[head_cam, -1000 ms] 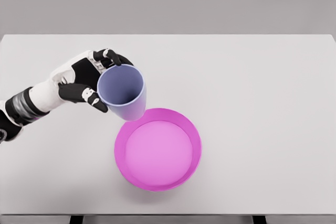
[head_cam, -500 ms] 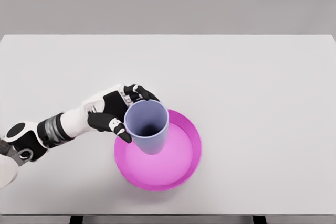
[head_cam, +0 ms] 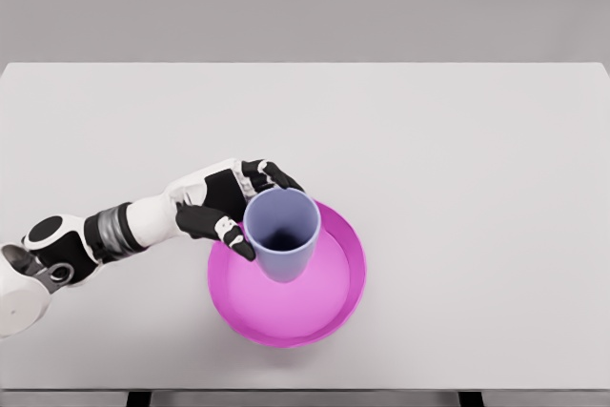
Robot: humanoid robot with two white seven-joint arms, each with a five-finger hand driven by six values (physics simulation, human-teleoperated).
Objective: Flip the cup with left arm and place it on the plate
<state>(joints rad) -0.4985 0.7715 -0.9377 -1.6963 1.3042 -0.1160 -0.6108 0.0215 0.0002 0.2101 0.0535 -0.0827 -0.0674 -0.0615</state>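
A pale blue cup (head_cam: 282, 232) stands mouth up inside the magenta plate (head_cam: 334, 304), toward its upper left part. My left hand (head_cam: 255, 212) wraps the cup's left side, thumb in front and fingers behind the rim, shut on it. The white forearm runs off to the lower left. Whether the cup's base touches the plate floor I cannot tell. No right arm shows.
The white table (head_cam: 457, 159) stretches wide around the plate, with its front edge just below the plate and two dark legs showing at the bottom.
The left hand carried the cup down and to the right, from above the plate's upper left rim into the plate; the cup turned more upright.
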